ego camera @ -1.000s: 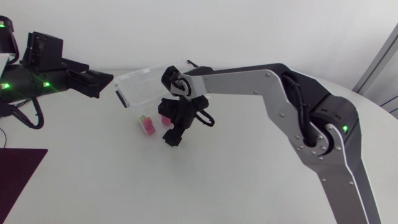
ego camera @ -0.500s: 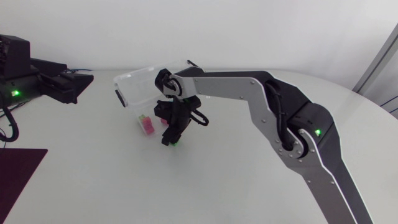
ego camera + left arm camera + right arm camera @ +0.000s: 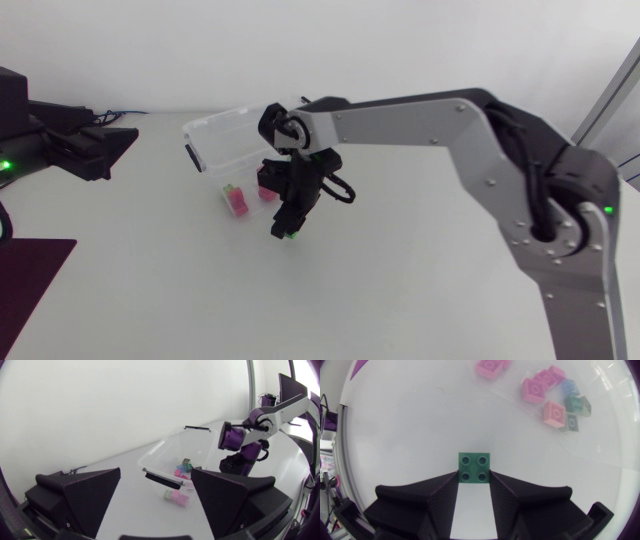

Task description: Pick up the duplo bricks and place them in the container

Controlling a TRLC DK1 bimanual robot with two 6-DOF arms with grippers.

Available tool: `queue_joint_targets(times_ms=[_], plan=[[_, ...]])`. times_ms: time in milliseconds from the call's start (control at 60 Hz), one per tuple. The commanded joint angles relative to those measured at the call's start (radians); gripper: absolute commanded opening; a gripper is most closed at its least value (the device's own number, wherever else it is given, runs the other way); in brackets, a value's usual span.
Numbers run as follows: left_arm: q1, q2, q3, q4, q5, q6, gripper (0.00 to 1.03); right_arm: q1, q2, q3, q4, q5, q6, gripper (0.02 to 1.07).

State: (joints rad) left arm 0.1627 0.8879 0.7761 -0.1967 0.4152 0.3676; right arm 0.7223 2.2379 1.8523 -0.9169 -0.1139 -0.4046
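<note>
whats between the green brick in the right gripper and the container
Only bare table, in the right wrist view; the pink bricks sit inside the container.

Green brick (image 3: 474, 467), pink bricks (image 3: 554, 412), clear container (image 3: 212, 136)

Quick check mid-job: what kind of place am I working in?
Likely a robotics lab bench: a white table, my right gripper holding a green brick, and a clear container of toy bricks.

White table (image 3: 400, 300), flat and pale; dark maroon mat (image 3: 30, 285) lying at the table's left edge.
</note>
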Motion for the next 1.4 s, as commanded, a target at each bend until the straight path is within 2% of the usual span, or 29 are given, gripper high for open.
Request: queue_joint_targets(times_ms=[0, 283, 383, 583, 933, 1017, 1033, 1050, 1100, 1183, 1383], plan=[[0.008, -0.04, -0.049, -0.014, 0.011, 0.014, 0.98, 0.012, -0.127, -0.039, 0.003, 0.006, 0.023, 0.26], [0.014, -0.127, -0.124, -0.004, -0.004, -0.041, 0.98, -0.007, -0.297, 0.024, 0.032, 0.011, 0.066, 0.26], [0.014, -0.167, -0.152, 0.013, -0.007, -0.091, 0.98, -0.021, -0.305, 0.056, 0.081, 0.014, 0.092, 0.26], [0.003, -0.251, -0.199, 0.036, -0.03, -0.194, 0.98, -0.055, -0.293, 0.056, 0.259, 0.033, 0.118, 0.26], [-0.163, -0.359, -0.31, 0.079, -0.174, -0.229, 0.98, -0.073, -0.144, 0.094, 0.447, 0.074, 0.13, 0.28], [-0.172, -0.428, -0.351, 0.131, -0.196, -0.24, 0.98, -0.078, -0.109, 0.105, 0.478, 0.086, 0.125, 0.47], [-0.172, -0.428, -0.351, 0.131, -0.196, -0.24, 0.98, -0.078, -0.109, 0.105, 0.478, 0.086, 0.125, 0.47], [-0.172, -0.451, -0.362, 0.137, -0.196, -0.24, 0.98, -0.078, -0.096, 0.11, 0.486, 0.102, 0.125, 0.57], [-0.17, -0.471, -0.374, 0.138, -0.196, -0.237, 0.98, -0.083, -0.09, 0.111, 0.497, 0.115, 0.125, 0.79], [-0.17, -0.503, -0.391, 0.138, -0.197, -0.236, 0.98, -0.086, -0.109, 0.087, 0.536, 0.141, 0.13, 1.0], [-0.17, -0.535, -0.417, 0.14, -0.197, -0.24, 0.98, -0.092, -0.239, -0.044, 0.648, 0.234, 0.13, 1.03]])
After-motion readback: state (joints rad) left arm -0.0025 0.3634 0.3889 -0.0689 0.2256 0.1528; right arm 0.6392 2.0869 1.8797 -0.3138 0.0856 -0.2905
